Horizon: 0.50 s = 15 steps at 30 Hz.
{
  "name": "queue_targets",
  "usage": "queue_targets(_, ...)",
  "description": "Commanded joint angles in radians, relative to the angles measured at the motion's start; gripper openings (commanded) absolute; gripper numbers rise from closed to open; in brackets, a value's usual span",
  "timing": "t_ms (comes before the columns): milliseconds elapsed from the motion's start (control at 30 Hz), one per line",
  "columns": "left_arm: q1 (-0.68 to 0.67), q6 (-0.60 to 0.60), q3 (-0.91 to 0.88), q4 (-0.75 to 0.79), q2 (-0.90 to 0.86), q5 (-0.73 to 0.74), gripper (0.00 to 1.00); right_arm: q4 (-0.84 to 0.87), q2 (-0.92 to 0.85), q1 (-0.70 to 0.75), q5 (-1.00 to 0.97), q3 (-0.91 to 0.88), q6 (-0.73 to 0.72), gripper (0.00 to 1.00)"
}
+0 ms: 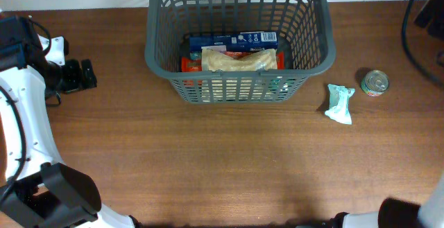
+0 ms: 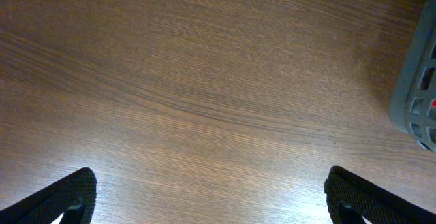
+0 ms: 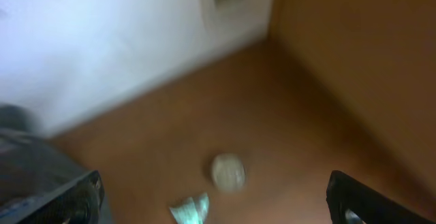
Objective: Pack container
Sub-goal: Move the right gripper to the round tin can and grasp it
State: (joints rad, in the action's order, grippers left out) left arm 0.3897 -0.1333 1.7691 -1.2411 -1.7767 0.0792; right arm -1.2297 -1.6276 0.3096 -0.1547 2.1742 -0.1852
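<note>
The dark grey slotted basket (image 1: 239, 41) stands at the back middle of the table. It holds a blue box (image 1: 232, 41), a tan packet (image 1: 239, 60) and something red underneath. A corner of the basket shows at the right edge of the left wrist view (image 2: 417, 91). My left gripper (image 1: 78, 75) is open and empty over bare wood, far left of the basket; its fingers sit wide apart in the left wrist view (image 2: 211, 203). My right gripper (image 3: 221, 207) is open and empty, high above a small tin can (image 3: 227, 171) and a pale green packet (image 3: 191, 212). That view is blurred.
The tin can (image 1: 374, 82) and pale green packet (image 1: 340, 103) lie on the table to the right of the basket. A dark part of the right arm (image 1: 430, 10) and a cable are at the far right edge. The arm bases sit along the front edge.
</note>
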Motion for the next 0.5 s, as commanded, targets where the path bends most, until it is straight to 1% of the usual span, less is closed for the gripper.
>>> queue_targets(0, 0.004, 0.009, -0.005, -0.001, 0.018, 0.011, 0.99, -0.012, -0.111, 0.068, 0.116, -0.156, -0.064, 0.99)
queue_targets(67, 0.004, 0.009, -0.005, -0.001, 0.018, 0.011, 0.99, -0.011, -0.172, 0.083, 0.132, -0.243, -0.064, 0.99)
queue_targets(167, 0.004, 0.009, -0.005, -0.001, 0.018, 0.011, 0.99, -0.004, -0.265, 0.083, 0.152, -0.313, -0.068, 0.99)
queue_targets(300, 0.004, 0.009, -0.005, -0.001, 0.018, 0.011, 0.99, 0.032, -0.388, 0.077, 0.182, -0.325, -0.068, 0.99)
queue_targets(467, 0.004, 0.009, -0.005, -0.001, 0.018, 0.011, 0.99, 0.133, -0.458, 0.079, 0.183, -0.325, -0.066, 0.99)
